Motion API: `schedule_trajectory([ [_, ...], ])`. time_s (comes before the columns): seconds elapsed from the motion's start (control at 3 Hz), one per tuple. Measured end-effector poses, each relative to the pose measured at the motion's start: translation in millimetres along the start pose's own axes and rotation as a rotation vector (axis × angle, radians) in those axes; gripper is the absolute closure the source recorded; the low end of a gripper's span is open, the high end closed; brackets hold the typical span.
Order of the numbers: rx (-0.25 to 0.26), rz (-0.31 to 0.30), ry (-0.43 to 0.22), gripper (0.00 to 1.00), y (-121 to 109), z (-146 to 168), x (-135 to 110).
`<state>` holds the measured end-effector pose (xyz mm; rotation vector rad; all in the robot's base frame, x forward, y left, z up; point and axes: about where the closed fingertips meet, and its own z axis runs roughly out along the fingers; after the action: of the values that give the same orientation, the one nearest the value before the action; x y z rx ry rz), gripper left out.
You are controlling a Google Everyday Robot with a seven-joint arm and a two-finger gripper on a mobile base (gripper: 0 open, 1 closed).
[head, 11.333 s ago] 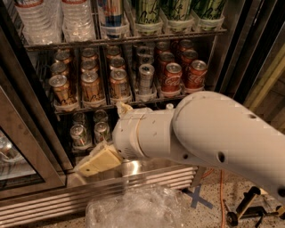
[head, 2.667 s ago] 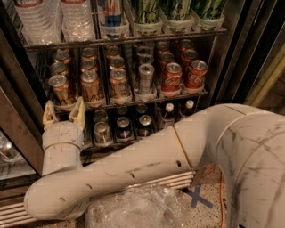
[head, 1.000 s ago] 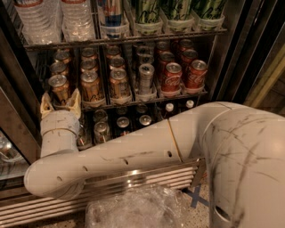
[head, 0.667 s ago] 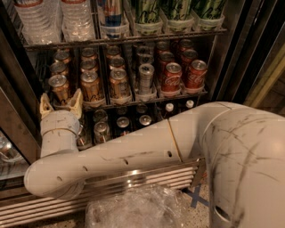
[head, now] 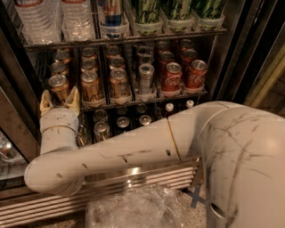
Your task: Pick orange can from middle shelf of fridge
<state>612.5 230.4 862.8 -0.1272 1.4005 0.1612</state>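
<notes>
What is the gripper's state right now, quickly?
Gripper: open at the middle shelf's left end, fingers either side of the front orange can.

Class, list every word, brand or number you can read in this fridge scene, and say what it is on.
"Coca-Cola": white script on the red cans, middle shelf.
Dark print on the orange cans: too blurred to read.
Upper-shelf can labels: unreadable.
The claw, open at the leftmost front orange can, bears no text.

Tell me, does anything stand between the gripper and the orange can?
Nothing visible does. The open gripper sits at the left end of the shelf, its fingers on either side of the front orange can.
</notes>
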Motion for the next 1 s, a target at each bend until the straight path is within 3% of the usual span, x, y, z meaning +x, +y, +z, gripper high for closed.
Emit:
schedule_trajectory([
  [0.33, -0.001, 0.000, -0.001, 0.35, 0.9, 1.0, -0.2],
  [1.0, 0.003, 0.011, 0.019, 0.38, -0.3, 8.7, 8.8],
])
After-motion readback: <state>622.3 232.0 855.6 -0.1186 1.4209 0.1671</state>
